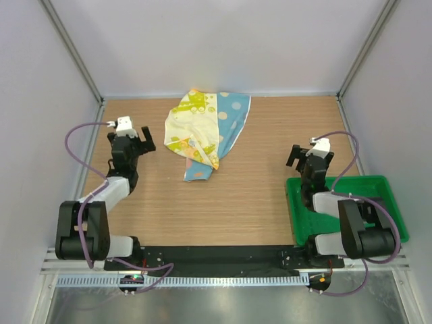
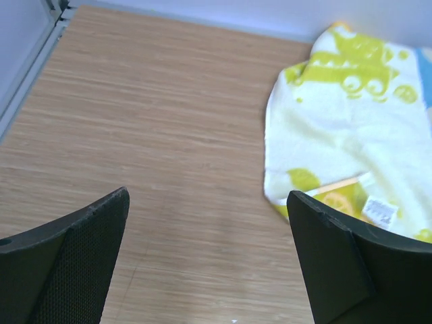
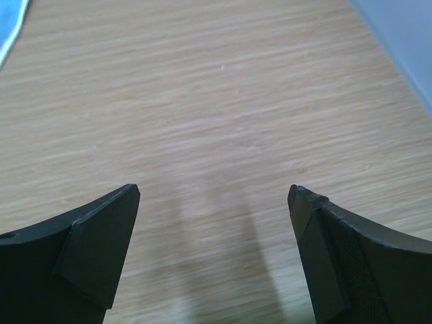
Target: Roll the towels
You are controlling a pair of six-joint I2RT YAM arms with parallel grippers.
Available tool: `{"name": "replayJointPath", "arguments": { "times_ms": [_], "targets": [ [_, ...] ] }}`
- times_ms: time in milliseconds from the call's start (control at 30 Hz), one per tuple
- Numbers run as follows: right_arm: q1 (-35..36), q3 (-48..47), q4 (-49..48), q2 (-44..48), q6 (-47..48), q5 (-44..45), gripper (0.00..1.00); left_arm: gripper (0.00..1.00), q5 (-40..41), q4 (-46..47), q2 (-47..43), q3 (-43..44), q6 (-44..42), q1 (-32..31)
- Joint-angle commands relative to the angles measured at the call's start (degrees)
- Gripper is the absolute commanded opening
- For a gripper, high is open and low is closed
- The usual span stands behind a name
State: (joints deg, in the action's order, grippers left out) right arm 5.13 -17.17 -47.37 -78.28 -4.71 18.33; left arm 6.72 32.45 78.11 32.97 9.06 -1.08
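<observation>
The wooden worktop carries a pale yellow towel crumpled over a blue dotted towel, both by the middle of its far edge. A green tray sits at the near right corner. The left fingers gape wide, with the yellow cloth just to their right. The right fingers are equally wide and well apart from both towels. The yellow towel's small white tag is unreadable.

Bright, even light with soft shadows; the worktop blurs in wrist views.
</observation>
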Motion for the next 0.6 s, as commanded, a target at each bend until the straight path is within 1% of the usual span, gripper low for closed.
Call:
{"name": "replayJointPath", "arguments": {
  "times_ms": [0,33,67,100,133,167,200,233,267,300,333,367,400,433,467,500,533,567],
  "targets": [
    [1.3,-5.7,8.4,7.2,-1.1,4.6,1.00,1.00,-1.4,-10.9,-4.6,3.8,5.5,0.3],
    [1.7,-6.8,10.5,9.8,-1.8,4.9,1.00,1.00,-1.4,-12.6,-5.4,5.5,6.4,0.3],
    [2.1,-10.1,13.1,11.1,-2.4,5.3,1.00,1.00,-0.6,-15.8,-6.9,6.4,8.0,0.3],
    [3.5,-12.4,20.2,11.9,-2.8,5.5,1.00,1.00,1.7,-17.4,-7.6,7.3,12.3,0.3],
    [4.8,-18.1,24.6,13.1,-3.0,5.8,1.00,1.00,2.8,-19.7,-8.2,9.2,14.6,0.3],
    [6.2,-20.8,28.3,13.2,-2.7,6.2,1.00,1.00,3.9,-22.9,-8.8,9.8,17.0,0.3],
    [9.3,-22.9,32.4,12.9,-2.2,3.8,1.00,1.00,11.0,-26.7,-8.8,10.4,28.7,0.3],
    [9.6,-24.3,32.7,12.5,-2.6,-0.3,1.00,1.00,15.5,-32.2,-8.6,11.8,37.3,0.3],
    [9.4,-25.9,33.3,11.1,-10.2,-1.3,1.00,1.00,17.0,-41.7,-6.5,13.9,44.1,0.8],
    [9.4,-26.5,36.1,9.8,-20.6,1.9,1.00,1.00,8.7,-37.1,-4.6,14.2,44.2,4.0],
    [6.5,-27.5,39.0,8.3,-29.8,-2.3,1.00,1.00,-10.0,-32.5,-2.5,14.1,39.9,5.8],
    [3.9,-29.2,38.2,4.1,-32.4,-13.3,1.00,1.00,-14.6,-29.3,0.0,17.2,40.7,6.0],
    [3.1,-31.1,40.2,2.0,-34.0,-21.0,0.97,1.00,-16.7,-31.6,3.3,18.8,41.6,5.6],
    [3.9,-34.0,45.3,0.1,-34.7,-22.4,0.96,1.00,-17.9,-31.7,4.8,20.0,41.2,4.9],
    [4.8,-39.8,50.4,-2.1,-34.3,-21.2,0.94,1.00,-18.0,-32.3,5.7,21.5,40.5,4.2],
    [6.1,-42.1,57.8,-5.1,-32.3,-20.2,0.91,1.00,-17.3,-34.0,6.8,24.5,40.0,2.5],
    [7.3,-44.9,59.7,-6.3,-30.8,-18.6,0.91,1.00,-15.7,-38.3,9.3,26.3,39.4,1.8],
    [9.4,-45.7,61.1,-7.0,-29.9,-16.9,0.91,1.00,-14.4,-41.1,11.0,28.5,37.9,1.6]
  ]
}}
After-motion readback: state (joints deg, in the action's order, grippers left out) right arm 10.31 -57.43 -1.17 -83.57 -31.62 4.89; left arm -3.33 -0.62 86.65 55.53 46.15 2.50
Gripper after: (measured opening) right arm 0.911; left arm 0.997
